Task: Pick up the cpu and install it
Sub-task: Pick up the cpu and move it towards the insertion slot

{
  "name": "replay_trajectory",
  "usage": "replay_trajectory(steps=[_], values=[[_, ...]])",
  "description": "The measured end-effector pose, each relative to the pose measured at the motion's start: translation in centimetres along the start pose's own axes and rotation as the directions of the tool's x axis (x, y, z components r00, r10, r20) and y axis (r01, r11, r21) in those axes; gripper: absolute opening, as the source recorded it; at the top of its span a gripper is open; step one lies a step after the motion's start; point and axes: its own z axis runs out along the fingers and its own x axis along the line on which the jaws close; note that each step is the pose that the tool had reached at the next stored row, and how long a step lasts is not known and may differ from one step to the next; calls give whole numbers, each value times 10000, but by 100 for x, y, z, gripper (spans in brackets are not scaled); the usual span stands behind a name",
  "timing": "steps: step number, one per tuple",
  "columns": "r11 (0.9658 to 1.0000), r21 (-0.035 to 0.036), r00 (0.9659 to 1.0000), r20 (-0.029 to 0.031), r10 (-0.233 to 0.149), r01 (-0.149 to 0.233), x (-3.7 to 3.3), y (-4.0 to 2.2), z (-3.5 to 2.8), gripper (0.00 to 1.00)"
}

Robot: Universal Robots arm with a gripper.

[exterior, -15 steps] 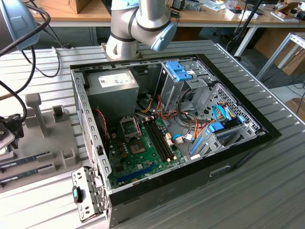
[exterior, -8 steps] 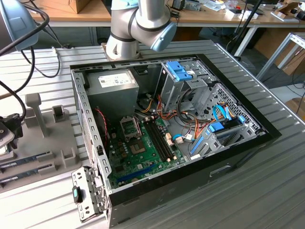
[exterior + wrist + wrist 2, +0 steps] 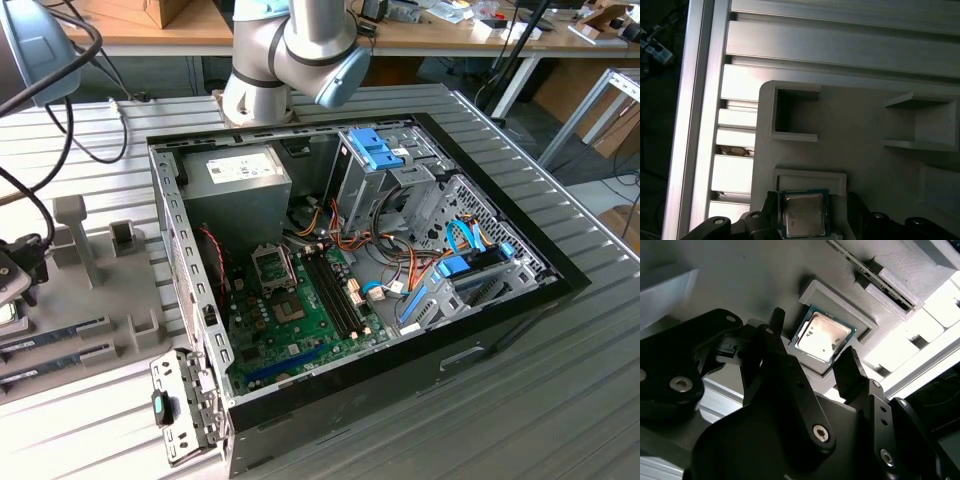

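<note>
on the grey plastic tray [image 3: 860,130], seen in both wrist views, the cpu [image 3: 804,216] is lying flat in a shallow square recess [image 3: 816,371]. its silvery metal lid is facing up, and a thin green rim is showing around the lid. a raised lip [image 3: 840,305] is bordering the recess on part of its outline, and a deeper rectangular pocket [image 3: 790,112] is opening in the same tray nearby. the gripper [image 3: 812,210] is hovering directly over the chip with its two black fingers [image 3: 856,209] released and spread apart, one standing on each side of the cpu. nothing is being grasped, and whether the tips are touching the chip's edges cannot be told. in the second wrist view the lid is catching bright light between the two finger tips. in the exterior view the tray is sitting toward the exterior view's left on the ribbed aluminium table [image 3: 560,400], just beside the computer case [image 3: 500,330], which is lying open on its side. inside the case a green board [image 3: 300,330] is carrying a square socket [image 3: 272,265], which is sitting below the grey power supply [image 3: 240,180]. the robot arm [image 3: 290,50] is rising behind the case.
</note>
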Motion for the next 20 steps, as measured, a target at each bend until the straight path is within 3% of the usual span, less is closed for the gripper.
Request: replay_trajectory(steps=[8,20], values=[[9997,71,9997,-17,-239,239,23,1,6,66],[9987,80,9987,-27,-504,504,35,-32,9,66]])
